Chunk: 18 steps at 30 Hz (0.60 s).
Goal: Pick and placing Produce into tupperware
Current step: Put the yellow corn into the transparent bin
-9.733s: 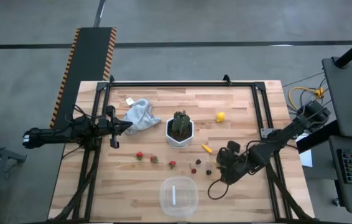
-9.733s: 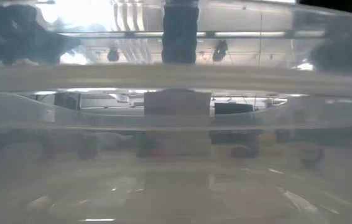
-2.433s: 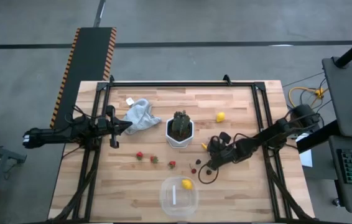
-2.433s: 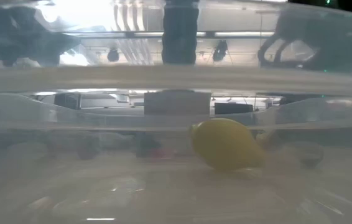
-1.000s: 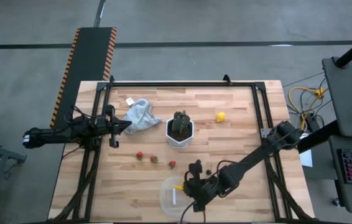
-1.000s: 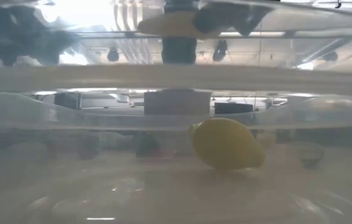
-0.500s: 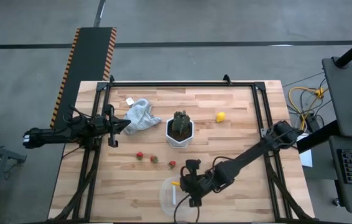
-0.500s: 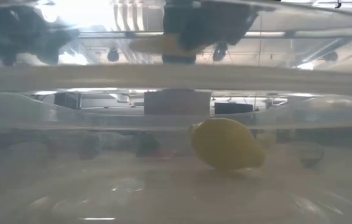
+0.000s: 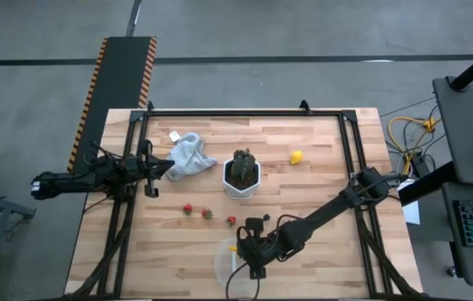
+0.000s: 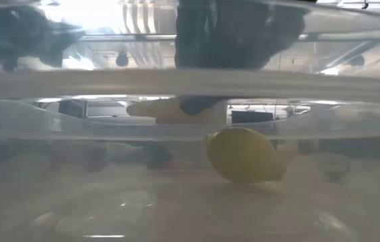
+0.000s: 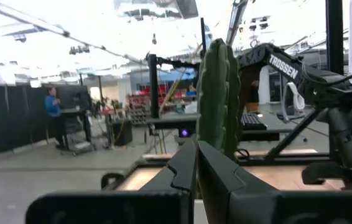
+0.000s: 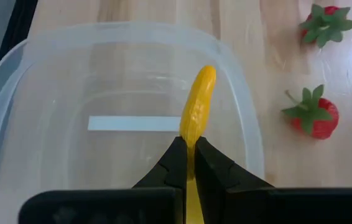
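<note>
Produce is spread over the bench and partly in the tub, which is set at the bench's near edge, middle. One lemon is seen lying on the tub's floor in the low view. A thin yellow piece is pinched around its middle between the closed fingers of the right tool and is held over the tub's inside, one end pointing away from the wrist; in the low view it is seen hanging above the lemon, apart from it. The right arm is stretched long and low across the bench from the right rear toward the near middle, its wrist turned down over the tub's right rim.

Three strawberries are lined up on the wood beyond the tub; two of them are seen in the right wrist view beside the tub's wall. A second lemon is lying well apart, near the far right, beside the potted plant, which is standing mid-bench in a white pot.

The left arm is held level at the bench's left edge, reaching inward, with the left tool closed on nothing, near a crumpled grey cloth. Past its fingers the plant is seen upright.
</note>
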{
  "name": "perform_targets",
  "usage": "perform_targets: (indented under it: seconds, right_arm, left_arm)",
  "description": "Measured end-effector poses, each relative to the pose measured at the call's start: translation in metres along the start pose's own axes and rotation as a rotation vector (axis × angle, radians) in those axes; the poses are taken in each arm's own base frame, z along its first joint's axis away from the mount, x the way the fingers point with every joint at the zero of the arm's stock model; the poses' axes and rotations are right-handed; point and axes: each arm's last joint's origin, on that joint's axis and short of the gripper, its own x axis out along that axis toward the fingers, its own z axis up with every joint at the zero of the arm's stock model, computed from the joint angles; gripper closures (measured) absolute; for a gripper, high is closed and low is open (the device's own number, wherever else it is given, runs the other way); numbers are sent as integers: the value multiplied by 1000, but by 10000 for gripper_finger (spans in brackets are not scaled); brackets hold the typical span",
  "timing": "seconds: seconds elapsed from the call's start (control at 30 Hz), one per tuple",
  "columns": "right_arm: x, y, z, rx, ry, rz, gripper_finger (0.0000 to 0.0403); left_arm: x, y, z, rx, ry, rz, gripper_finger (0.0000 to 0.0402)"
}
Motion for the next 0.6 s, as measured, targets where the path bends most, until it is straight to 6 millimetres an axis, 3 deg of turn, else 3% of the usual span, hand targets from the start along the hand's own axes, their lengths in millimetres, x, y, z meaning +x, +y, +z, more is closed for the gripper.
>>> perform_targets:
  seconds: [0.6]
  right_arm:
    - [4,-4,-4,16,50,57,394]
  left_arm:
    - [0,0,2,-4,-16,2,402]
